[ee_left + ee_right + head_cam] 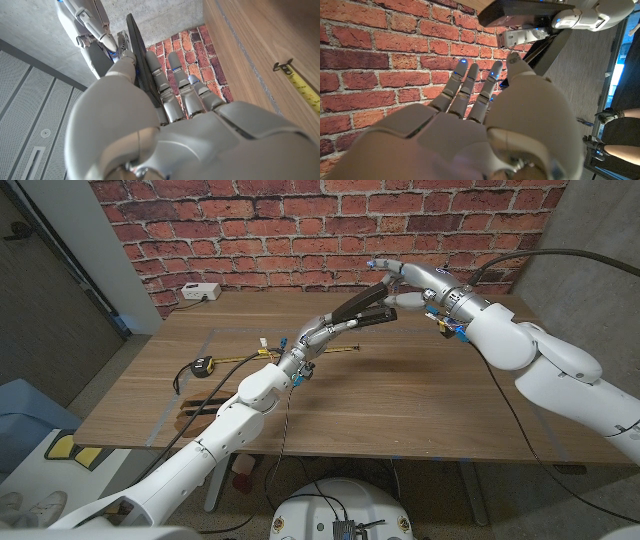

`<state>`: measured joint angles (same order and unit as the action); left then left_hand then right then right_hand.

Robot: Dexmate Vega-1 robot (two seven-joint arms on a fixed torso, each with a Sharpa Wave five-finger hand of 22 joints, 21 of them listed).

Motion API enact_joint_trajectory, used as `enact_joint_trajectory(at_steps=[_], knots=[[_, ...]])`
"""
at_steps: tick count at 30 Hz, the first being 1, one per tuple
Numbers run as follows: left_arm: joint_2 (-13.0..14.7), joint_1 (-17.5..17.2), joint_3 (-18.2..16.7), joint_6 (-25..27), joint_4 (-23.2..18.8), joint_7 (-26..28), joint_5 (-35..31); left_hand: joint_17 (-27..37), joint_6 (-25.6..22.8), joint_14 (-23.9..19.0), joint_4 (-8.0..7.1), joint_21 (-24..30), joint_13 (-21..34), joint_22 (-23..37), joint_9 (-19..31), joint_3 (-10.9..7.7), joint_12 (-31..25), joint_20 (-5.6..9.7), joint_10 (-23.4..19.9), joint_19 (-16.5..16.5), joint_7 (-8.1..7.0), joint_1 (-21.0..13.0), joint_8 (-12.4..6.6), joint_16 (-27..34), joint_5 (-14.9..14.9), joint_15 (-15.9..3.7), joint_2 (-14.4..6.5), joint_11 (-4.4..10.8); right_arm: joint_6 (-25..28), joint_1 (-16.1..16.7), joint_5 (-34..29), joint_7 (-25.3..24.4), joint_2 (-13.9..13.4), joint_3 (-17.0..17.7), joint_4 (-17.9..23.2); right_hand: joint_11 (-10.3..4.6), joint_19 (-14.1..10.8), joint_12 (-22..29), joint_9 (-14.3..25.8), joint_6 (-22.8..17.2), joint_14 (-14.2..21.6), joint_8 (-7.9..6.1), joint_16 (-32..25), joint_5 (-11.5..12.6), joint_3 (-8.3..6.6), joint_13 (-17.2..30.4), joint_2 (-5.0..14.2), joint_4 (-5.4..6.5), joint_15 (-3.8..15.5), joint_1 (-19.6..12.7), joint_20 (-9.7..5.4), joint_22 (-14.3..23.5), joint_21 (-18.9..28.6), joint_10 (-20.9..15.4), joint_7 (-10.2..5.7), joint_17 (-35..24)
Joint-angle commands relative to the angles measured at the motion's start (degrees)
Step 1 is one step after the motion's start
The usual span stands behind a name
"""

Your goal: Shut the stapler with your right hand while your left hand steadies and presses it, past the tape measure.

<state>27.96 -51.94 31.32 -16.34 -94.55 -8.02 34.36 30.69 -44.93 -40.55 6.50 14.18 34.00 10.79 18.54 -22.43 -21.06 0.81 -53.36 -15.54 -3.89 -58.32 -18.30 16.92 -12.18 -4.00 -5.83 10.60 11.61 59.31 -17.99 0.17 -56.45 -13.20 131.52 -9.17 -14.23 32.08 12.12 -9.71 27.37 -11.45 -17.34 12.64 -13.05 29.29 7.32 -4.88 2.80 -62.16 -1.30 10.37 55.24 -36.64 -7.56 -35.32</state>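
Note:
The black stapler (362,310) is held above the table, its two arms spread in a narrow V. My left hand (318,335) grips its hinge end, fingers wrapped along the body (137,50). My right hand (412,283) meets the open end, with fingers on the upper arm's tip and the thumb by the lower arm. In the right wrist view the stapler (520,12) and its metal part sit just past my right hand (470,130). The yellow and black tape measure (203,365) lies on the table at the left, its tape (300,82) drawn out toward my left hand (190,130).
The wooden table (400,410) runs back to a brick wall (300,230). A white box (200,292) sits at the table's far left corner, and dark strips (190,415) lie near its left edge. A person (615,145) sits to one side.

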Motion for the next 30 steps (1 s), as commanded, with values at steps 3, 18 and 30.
enact_joint_trajectory(at_steps=[3, 18, 30], knots=[[-0.66, 0.14, 0.0, -0.27, 1.2, -0.55, 0.78, 0.24, -4.61, -0.55, -0.95, -0.08, 0.29, 0.09, 1.37, -0.81, -0.03, 0.24, -1.19, 0.0, -2.26, -4.04, -0.35, -0.11, -0.38, -9.49, -4.31, 1.25, -0.71, 1.14, 2.94, -0.95, -1.83, 1.55, -0.58, 0.7, 0.08, -1.72, 0.18, 0.41, -0.89, -0.3, 0.62, 0.49, 0.44, -0.8, -0.48, 0.9, 9.14, 2.5, 0.95, -0.05, -0.33, 2.31, 0.58, 0.18], [-2.45, 0.01, -0.91, -0.92, 3.06, -2.65, 5.24, 0.55, -4.73, -0.7, -0.86, -0.17, 0.3, 0.1, 1.39, -0.74, 0.17, 0.19, -1.3, -0.07, -2.3, -4.12, -0.21, -0.21, -0.34, -9.58, -4.27, 1.26, -1.52, 2.79, 5.24, -0.82, -4.18, 3.76, -1.39, 1.11, 1.42, -5.32, 0.06, 2.09, -3.73, 0.0, 1.46, 0.86, 0.83, -2.25, -1.17, 0.44, 8.53, 4.02, 1.86, -0.1, -1.22, 6.91, 0.31, 0.41], [-3.09, 0.25, -1.78, 2.02, 2.47, -3.41, 9.67, 1.26, -5.1, -0.88, -0.21, -0.2, 0.22, 0.14, 1.39, -0.66, 0.14, -0.06, -2.03, -0.15, -1.62, -4.79, -0.19, 0.14, -0.05, -9.68, -4.26, 1.22, -2.7, 4.59, 4.33, -1.68, -5.69, 4.68, -1.58, 2.64, 3.03, -9.78, -0.02, 4.37, -6.98, 0.16, 2.22, 0.69, 2.27, -3.73, -2.74, 0.5, 5.97, 7.28, 5.38, -0.2, -2.58, 12.9, 1.51, 0.96]])
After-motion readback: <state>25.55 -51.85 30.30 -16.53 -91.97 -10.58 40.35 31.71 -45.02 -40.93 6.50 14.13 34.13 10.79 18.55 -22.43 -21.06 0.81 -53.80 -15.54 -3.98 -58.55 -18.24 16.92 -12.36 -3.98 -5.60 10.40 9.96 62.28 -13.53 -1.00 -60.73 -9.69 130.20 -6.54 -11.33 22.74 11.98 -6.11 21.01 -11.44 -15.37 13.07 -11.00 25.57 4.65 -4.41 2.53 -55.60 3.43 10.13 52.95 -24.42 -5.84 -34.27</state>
